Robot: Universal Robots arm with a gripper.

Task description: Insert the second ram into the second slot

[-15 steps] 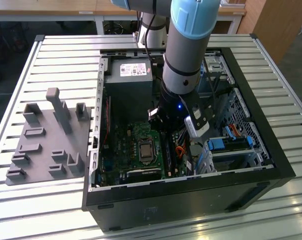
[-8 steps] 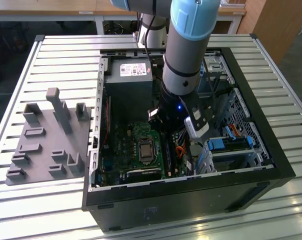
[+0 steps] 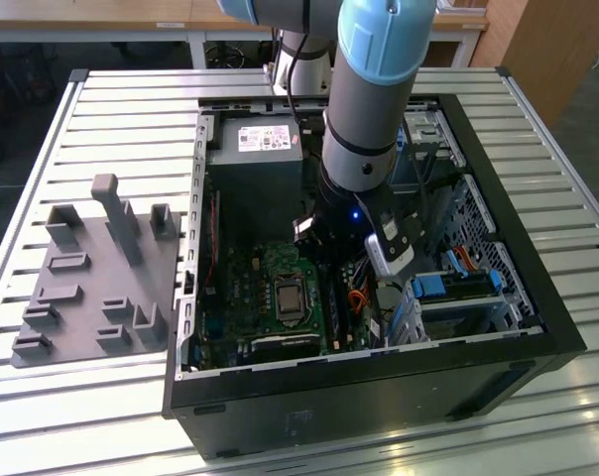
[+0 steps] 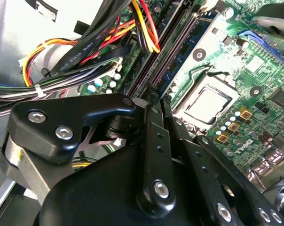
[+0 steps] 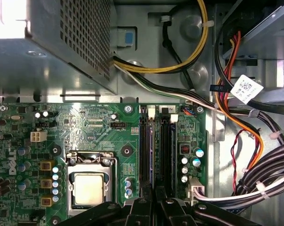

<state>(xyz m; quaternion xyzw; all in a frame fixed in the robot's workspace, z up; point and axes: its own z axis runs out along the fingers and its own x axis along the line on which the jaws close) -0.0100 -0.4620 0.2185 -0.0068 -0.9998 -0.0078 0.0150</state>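
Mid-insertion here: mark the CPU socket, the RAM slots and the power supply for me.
CPU socket (image 5: 89,187): first wrist view, on the pale square at its centre.
RAM slots (image 5: 157,146): first wrist view, midway along the dark parallel slots.
Power supply (image 3: 254,164): exterior view, on its grey top face below the label.

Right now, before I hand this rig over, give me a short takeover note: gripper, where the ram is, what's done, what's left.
Gripper: down inside the open computer case, its tip at one end of the memory slots beside the CPU socket.
Ram: in the second wrist view, a dark-blue stick stands in the slot nearest the socket. I cannot tell whether it is the second ram.
Done: the arm is at the slots.
Left: second ram in the second slot is not confirmed.
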